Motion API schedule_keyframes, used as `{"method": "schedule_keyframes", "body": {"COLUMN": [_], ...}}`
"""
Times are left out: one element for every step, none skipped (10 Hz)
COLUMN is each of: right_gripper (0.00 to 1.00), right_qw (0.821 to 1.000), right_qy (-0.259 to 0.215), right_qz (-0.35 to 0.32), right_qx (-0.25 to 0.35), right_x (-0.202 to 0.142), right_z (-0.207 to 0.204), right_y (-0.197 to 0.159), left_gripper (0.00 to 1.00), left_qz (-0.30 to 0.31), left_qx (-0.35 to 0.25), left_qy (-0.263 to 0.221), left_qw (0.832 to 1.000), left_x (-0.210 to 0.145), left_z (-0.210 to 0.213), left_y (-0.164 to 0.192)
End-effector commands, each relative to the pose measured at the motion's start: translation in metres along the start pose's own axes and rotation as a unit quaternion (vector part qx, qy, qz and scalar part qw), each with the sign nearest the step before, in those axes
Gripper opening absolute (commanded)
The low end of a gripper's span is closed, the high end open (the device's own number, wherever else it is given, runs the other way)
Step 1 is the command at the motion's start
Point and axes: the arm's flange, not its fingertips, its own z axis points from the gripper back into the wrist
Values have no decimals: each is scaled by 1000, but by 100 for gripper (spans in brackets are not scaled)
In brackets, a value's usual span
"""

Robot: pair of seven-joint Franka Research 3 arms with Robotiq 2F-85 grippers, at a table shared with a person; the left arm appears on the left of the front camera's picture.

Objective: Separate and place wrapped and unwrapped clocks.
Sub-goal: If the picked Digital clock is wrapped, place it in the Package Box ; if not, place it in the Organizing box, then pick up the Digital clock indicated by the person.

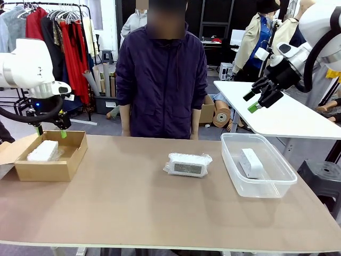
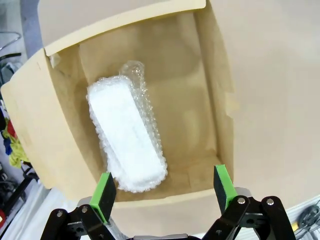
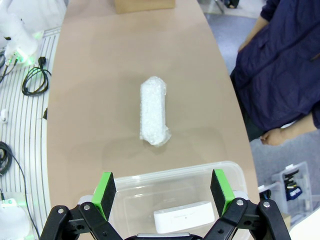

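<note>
We see a tan table (image 1: 133, 213) with a pale front edge. Three things sit directly on it. At far left is an open cardboard box (image 1: 45, 170), its flap folded out to the left. Near the middle a bubble-wrapped clock (image 1: 187, 164) lies flat, grey screen toward us, well apart from both containers. At right is an open-topped clear plastic tub (image 1: 264, 188), near the table's right edge.
</note>
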Motion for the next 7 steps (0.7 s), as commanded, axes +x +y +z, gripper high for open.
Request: {"method": "schedule_keyframes", "body": {"right_gripper": [100, 100, 100, 100, 100, 100, 100], "right_qw": [1000, 1000, 1000, 1000, 1000, 1000, 1000], "right_qy": [-1, -1, -1, -1, -1, -1, -1], "right_qz": [2, 2, 2, 2, 2, 2, 2], "right_qx": [1, 1, 1, 1, 1, 1, 1], "right_x": [2, 2, 2, 2, 2, 2, 2], "right_z": [2, 2, 2, 2, 2, 2, 2], "right_y": [-1, -1, -1, -1, -1, -1, -1], "left_gripper": [100, 100, 100, 100, 100, 100, 100], "left_qz": [5, 0, 0, 0, 0, 0, 0], "left_qx": [-4, 0, 0, 0, 0, 0, 0], "left_qy": [8, 0, 0, 0, 0, 0, 0], "left_qw": [1000, 1000, 1000, 1000, 1000, 1000, 1000], "left_x": [-6, 0, 0, 0, 0, 0, 0], "left_z": [-1, 0, 0, 0, 0, 0, 0], "left_y": [-1, 0, 0, 0, 0, 0, 0]}}
